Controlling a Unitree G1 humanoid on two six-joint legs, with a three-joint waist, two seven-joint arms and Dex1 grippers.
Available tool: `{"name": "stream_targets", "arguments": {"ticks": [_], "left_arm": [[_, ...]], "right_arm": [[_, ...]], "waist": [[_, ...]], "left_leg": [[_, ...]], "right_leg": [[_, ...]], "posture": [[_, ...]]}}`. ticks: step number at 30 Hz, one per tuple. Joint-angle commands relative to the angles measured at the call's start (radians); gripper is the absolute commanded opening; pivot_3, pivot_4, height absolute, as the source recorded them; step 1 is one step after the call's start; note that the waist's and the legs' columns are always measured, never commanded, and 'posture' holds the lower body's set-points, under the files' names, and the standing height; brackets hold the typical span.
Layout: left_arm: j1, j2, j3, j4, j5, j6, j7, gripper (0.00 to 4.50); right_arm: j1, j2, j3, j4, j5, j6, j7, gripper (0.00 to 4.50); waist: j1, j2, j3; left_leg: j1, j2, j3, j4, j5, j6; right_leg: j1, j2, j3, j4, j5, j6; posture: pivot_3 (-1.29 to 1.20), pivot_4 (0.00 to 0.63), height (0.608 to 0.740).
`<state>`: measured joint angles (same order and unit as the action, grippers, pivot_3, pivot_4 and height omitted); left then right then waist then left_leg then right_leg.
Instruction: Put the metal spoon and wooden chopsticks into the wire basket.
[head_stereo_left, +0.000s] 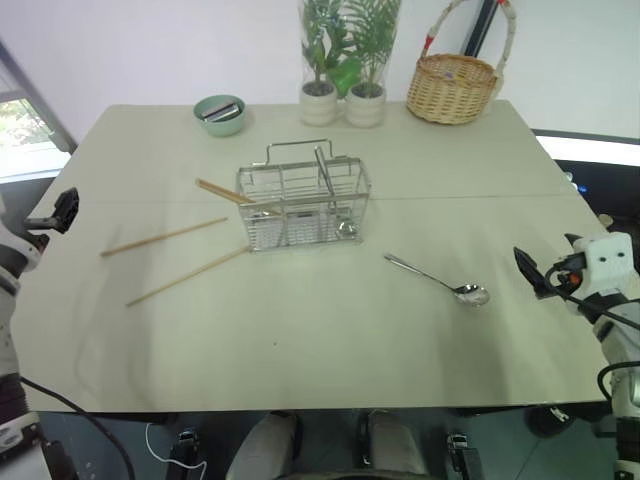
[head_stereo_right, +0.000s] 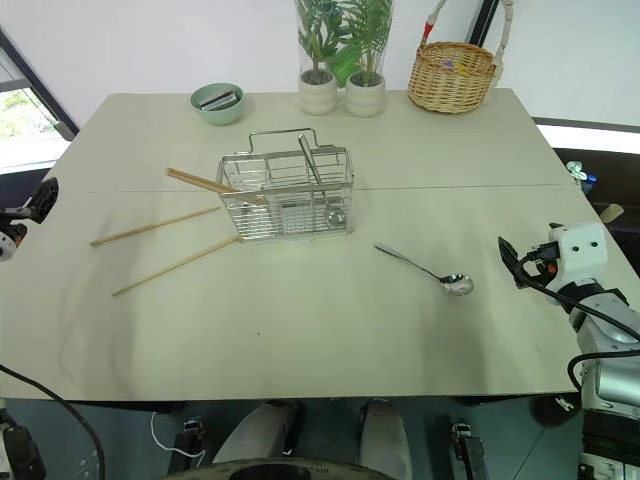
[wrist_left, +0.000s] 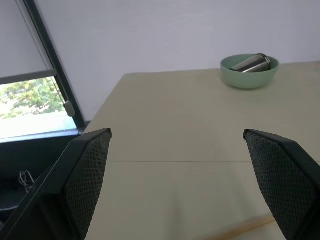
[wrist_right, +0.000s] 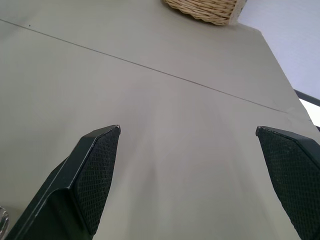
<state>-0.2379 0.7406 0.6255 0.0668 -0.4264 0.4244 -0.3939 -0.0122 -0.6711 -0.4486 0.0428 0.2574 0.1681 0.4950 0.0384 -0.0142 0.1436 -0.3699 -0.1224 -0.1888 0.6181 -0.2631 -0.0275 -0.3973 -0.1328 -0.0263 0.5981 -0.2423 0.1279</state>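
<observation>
Metal spoon (head_stereo_left: 440, 279) on table (head_stereo_left: 320, 340) | wire basket (head_stereo_left: 303, 207) centre | both fingers spread

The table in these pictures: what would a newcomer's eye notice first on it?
First comes the wire basket near the middle of the table, with two wooden chopsticks leaning out of its left side. Two more wooden chopsticks lie flat on the table to its left, and the metal spoon lies to its right. Along the far edge stand a green bowl, two potted plants and a wicker basket.

silver wire basket (head_stereo_left: 303, 208), shiny metal spoon (head_stereo_left: 438, 280), tan wooden chopsticks (head_stereo_left: 165, 236)
</observation>
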Motion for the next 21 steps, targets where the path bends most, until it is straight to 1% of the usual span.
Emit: {"name": "stream_targets", "arguments": {"ticks": [1, 13, 21], "left_arm": [[-0.014, 0.013, -0.004, -0.038, -0.006, -0.018, -0.014, 4.49], [-0.026, 0.008, -0.020, -0.046, -0.009, -0.008, -0.018, 4.49], [-0.042, 0.004, -0.026, -0.035, -0.003, -0.019, -0.014, 4.49]], "right_arm": [[-0.014, -0.017, -0.035, -0.010, 0.006, -0.014, -0.006, 4.50], [-0.014, -0.022, -0.027, -0.048, 0.012, -0.003, 0.006, 4.50], [-0.036, -0.029, -0.020, -0.030, 0.005, -0.012, 0.007, 4.50]], "waist": [[0.000, 0.000, 0.000], [0.000, 0.000, 0.000], [0.000, 0.000, 0.000]], "left_leg": [[0.000, 0.000, 0.000, 0.000, 0.000, 0.000], [0.000, 0.000, 0.000, 0.000, 0.000, 0.000], [0.000, 0.000, 0.000, 0.000, 0.000, 0.000]], "right_leg": [[0.000, 0.000, 0.000, 0.000, 0.000, 0.000], [0.000, 0.000, 0.000, 0.000, 0.000, 0.000], [0.000, 0.000, 0.000, 0.000, 0.000, 0.000]], "posture": [[0.00, 0.150, 0.704], [0.00, 0.150, 0.704], [0.00, 0.150, 0.704]]}}
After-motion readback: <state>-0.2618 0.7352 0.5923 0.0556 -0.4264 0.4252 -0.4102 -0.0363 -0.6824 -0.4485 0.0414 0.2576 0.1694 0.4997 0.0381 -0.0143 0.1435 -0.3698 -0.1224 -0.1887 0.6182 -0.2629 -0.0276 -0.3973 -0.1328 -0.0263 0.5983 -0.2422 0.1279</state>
